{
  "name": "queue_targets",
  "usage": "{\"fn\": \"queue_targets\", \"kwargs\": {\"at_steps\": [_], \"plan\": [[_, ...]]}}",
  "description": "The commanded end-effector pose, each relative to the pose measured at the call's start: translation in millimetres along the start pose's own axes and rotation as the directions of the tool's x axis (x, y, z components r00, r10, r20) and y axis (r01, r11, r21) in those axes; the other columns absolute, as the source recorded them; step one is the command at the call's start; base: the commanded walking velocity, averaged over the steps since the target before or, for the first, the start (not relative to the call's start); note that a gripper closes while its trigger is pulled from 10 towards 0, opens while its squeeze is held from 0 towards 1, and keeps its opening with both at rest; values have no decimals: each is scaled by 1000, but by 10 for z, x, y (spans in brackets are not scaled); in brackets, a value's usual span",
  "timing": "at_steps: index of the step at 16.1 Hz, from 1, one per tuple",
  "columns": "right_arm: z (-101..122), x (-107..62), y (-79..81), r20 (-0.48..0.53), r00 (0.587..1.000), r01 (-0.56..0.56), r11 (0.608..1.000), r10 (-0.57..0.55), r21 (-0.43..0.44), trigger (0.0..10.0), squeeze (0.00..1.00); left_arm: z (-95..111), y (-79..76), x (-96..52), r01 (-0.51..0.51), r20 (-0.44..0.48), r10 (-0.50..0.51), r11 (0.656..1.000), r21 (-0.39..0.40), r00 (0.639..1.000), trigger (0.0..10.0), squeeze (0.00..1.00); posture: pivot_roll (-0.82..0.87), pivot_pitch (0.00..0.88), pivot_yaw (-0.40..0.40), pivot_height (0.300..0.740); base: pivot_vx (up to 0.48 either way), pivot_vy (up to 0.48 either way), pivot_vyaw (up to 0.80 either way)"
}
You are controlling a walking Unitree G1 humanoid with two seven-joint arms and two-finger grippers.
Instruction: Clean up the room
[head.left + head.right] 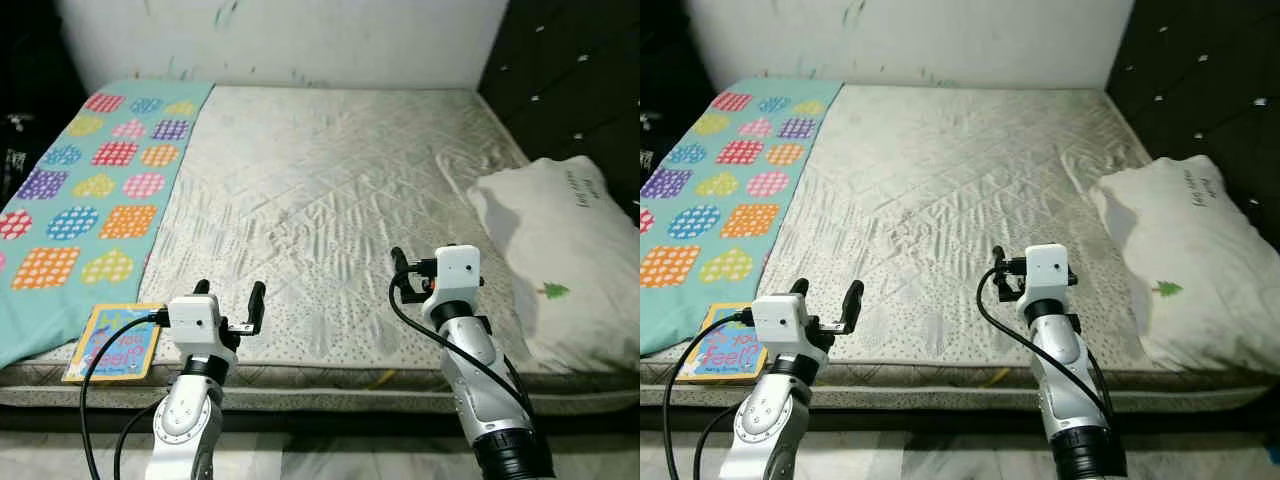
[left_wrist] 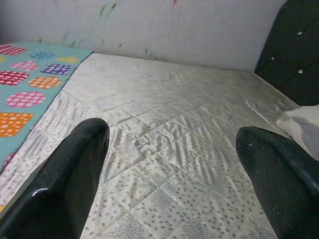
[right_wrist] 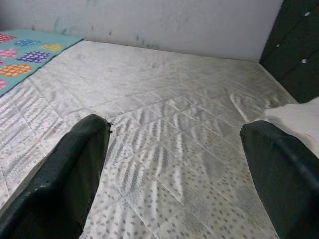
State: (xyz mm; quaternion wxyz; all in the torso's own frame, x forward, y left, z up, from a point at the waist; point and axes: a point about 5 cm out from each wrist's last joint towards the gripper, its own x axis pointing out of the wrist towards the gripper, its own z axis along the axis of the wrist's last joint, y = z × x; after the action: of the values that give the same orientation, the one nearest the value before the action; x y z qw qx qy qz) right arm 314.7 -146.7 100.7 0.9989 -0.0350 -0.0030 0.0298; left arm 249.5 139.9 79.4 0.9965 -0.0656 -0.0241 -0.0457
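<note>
two silver arms are showing at the bottom of the head views, each made of rounded, polished metal segments. the right arm's lowest segment, near the bottom edge right of centre, is ending in a black ribbed cuff. a white boxy housing is sitting at each wrist, with small dark screw holes dotting its face. black cables are looping from both housings down along the arms, the left one swinging wide toward the lower left corner. the left gripper (image 1: pixel 229 303) is carrying two long black fingers (image 2: pixel 60 189) on a dark bracket; the right gripper (image 3: pixel 174 179) is showing the same glossy, rounded black fingers (image 3: pixel 60 184), lightly speckled with dust.
</note>
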Motion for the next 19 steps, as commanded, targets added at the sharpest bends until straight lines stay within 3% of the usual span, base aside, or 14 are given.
{"fn": "queue_targets", "kwargs": {"at_steps": [1, 12, 19], "plan": [[3, 3, -32, 3, 1000, 10, 1000, -10, -4, 10000, 0, 33, -18, 4, 19, 7, -19, 1000, 1, 1000, 10000, 0, 52, 0, -7, 740, 307, 0, 0], [-42, -27, -28, -11, 1000, 10, 1000, -10, -9, 10000, 0, 26, -21, -15, 20, 0, -20, 1000, -8, 1000, 10000, 0, 55, 7, -6, 740, 290, 0, 0], [-69, -30, -46, -25, 999, 25, 1000, -25, 0, 10000, 0, 9, -8, 1, -8, -15, 8, 1000, -16, 1000, 10000, 0, 52, 8, -4, 740, 0, 107, 0]]}}
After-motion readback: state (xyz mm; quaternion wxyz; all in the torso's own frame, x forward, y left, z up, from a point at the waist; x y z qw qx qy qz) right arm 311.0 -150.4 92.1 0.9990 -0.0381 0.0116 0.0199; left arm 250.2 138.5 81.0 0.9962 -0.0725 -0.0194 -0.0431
